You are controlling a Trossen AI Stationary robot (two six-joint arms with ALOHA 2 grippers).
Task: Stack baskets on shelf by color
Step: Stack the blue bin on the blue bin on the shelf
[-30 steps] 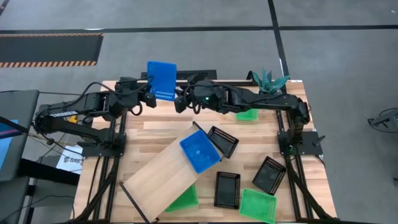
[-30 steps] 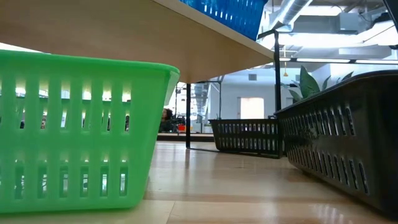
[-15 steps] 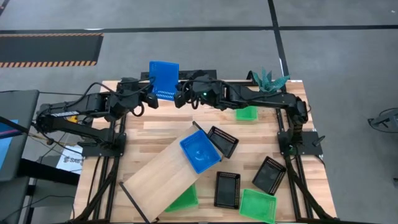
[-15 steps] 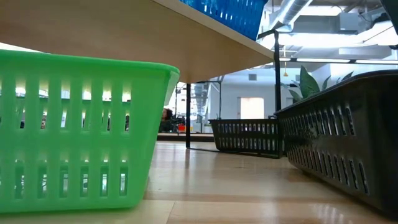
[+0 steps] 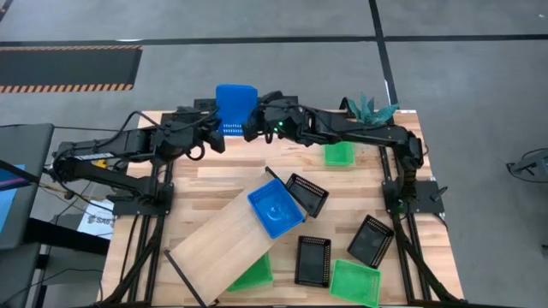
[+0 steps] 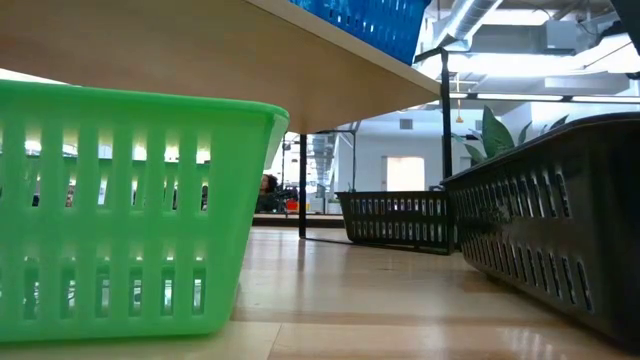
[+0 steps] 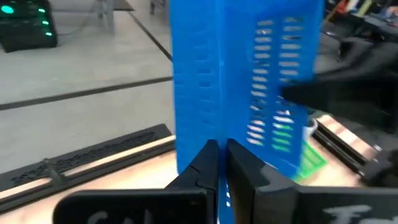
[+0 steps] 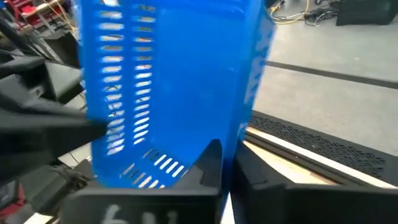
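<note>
You had both arms' fingers pinching the upended blue basket (image 5: 235,109) at the table's far edge, left gripper (image 5: 214,137) and right gripper (image 5: 253,130) flanking it.

The blue basket (image 5: 235,107) pinched between the left gripper (image 7: 219,163) and the right gripper (image 8: 225,163) is smooth, slightly glossy plastic with slotted walls. Both grippers' fingers look like matt black plastic. Below them the tabletop (image 5: 214,175) is pale slatted wood, the shelf (image 5: 224,244) a smooth light wooden plank, and the green basket (image 6: 120,210) translucent shiny plastic.
</note>
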